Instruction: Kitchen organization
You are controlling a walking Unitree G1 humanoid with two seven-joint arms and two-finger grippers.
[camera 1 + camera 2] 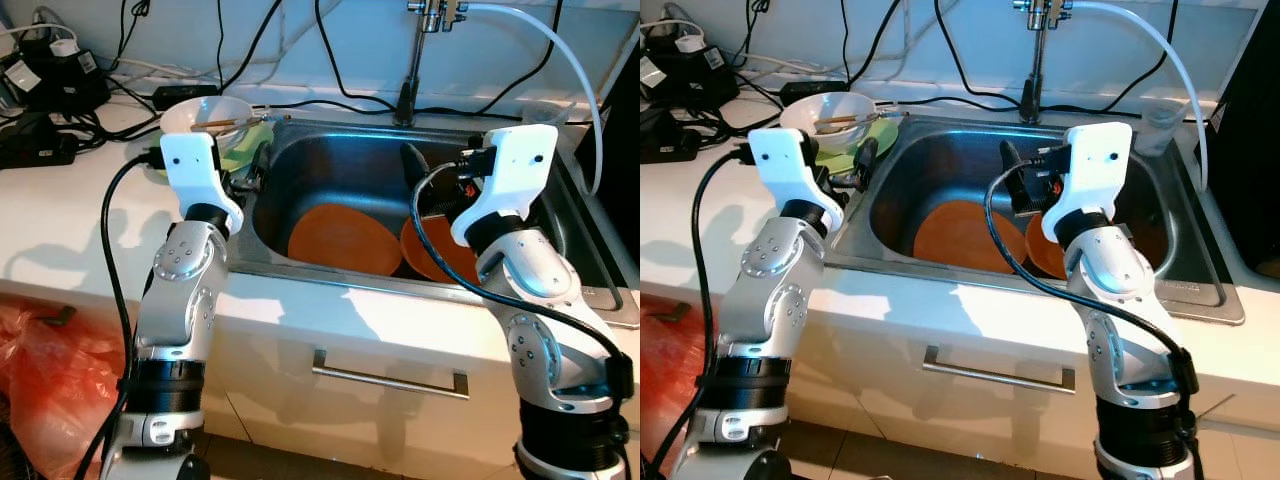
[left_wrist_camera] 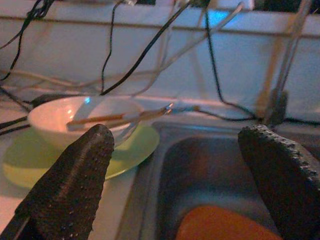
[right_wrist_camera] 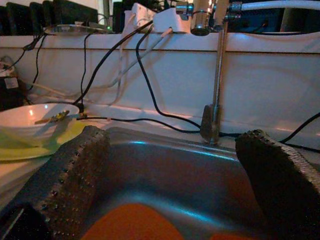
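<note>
Orange plates (image 1: 343, 240) lie in the steel sink (image 1: 300, 150), below the wide-open right gripper (image 3: 170, 170), and the wide-open left gripper (image 2: 175, 175) could knock the white bowl (image 1: 205, 116) at its 10 o'clock

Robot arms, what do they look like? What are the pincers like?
Both arms are shiny silver with round joints, black bands lower down and white wrist blocks. A black cable loops beside each. The left pincer and right pincer each have two long black fingers with bumpy pads.
</note>
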